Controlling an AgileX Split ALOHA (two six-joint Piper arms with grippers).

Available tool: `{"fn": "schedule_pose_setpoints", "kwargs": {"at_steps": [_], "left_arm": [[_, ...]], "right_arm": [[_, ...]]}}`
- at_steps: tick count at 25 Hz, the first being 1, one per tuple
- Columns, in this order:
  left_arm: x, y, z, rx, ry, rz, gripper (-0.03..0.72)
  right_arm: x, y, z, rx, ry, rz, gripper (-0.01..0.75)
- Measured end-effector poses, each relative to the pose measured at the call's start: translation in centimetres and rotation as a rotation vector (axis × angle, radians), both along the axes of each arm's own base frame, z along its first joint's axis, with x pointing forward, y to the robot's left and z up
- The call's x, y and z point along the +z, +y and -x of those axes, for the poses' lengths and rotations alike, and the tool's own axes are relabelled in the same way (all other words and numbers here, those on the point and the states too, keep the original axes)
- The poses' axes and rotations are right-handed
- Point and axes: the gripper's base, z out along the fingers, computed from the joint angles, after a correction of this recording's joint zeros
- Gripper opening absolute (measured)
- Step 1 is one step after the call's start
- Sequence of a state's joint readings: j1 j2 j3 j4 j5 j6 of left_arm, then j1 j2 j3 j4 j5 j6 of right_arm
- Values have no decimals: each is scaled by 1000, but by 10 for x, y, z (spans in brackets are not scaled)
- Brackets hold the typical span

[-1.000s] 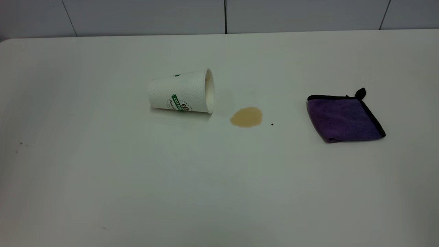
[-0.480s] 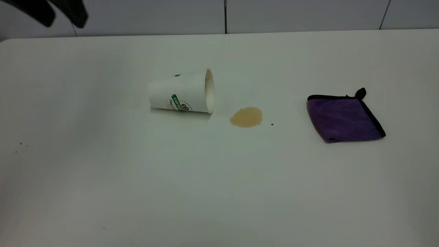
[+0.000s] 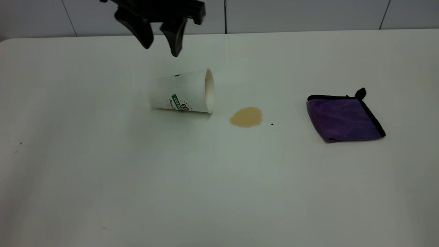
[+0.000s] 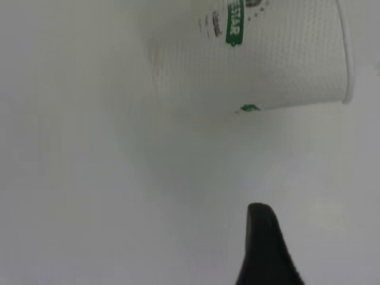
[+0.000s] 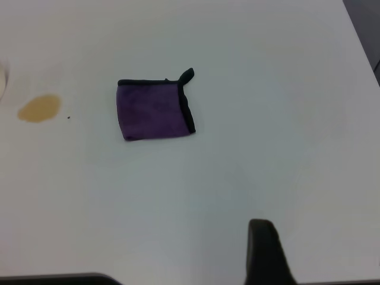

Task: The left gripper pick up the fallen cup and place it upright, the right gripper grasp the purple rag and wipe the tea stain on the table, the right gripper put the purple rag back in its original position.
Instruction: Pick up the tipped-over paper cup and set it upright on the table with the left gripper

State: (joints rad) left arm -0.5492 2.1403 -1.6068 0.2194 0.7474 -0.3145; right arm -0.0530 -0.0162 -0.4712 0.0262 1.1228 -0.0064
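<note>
The white dimpled cup [image 3: 181, 92] lies on its side on the table [image 3: 137, 178], its mouth facing right toward the tan tea stain [image 3: 246, 117]. My left gripper [image 3: 160, 46] is open and empty, hovering just behind and above the cup. In the left wrist view the cup [image 4: 261, 56] lies ahead of one black fingertip [image 4: 263, 237]. The purple rag [image 3: 344, 116] lies flat at the right, with its black loop at the far corner. My right gripper is out of the exterior view. Its wrist view shows the rag [image 5: 154, 111] and the stain [image 5: 39, 108] far off.
A tiny black speck [image 3: 272, 124] sits just right of the stain. A grey panelled wall [image 3: 308, 15] runs behind the table's far edge. A few dark specks [image 3: 20, 143] lie at the left.
My left gripper has come in from the far left corner and moved right, to a spot just behind the cup. The cup, the stain and the rag have not moved.
</note>
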Motion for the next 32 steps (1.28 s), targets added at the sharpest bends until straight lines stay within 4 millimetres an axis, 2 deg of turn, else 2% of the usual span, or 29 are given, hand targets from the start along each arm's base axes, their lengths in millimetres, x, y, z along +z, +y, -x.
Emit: {"fn": "schedule_pose_setpoints", "kwargs": {"at_steps": [9, 13, 17, 21, 29, 32], "left_arm": [[-53, -79, -21, -51, -103, -170, 513], [-72, -98, -25, -11, -169, -236, 513], [-91, -106, -25, 21, -222, -317, 493], [-106, -105, -23, 34, -226, -377, 477], [-106, -101, -25, 74, -265, -418, 474], [-113, -100, -24, 71, -256, -431, 474]], "right_arm": [[0, 0, 0, 0, 0, 0, 486], [0, 0, 0, 0, 0, 0, 486], [0, 0, 0, 0, 0, 0, 486], [0, 0, 0, 0, 0, 0, 486], [0, 0, 0, 0, 0, 0, 486], [0, 0, 0, 0, 0, 0, 486]]}}
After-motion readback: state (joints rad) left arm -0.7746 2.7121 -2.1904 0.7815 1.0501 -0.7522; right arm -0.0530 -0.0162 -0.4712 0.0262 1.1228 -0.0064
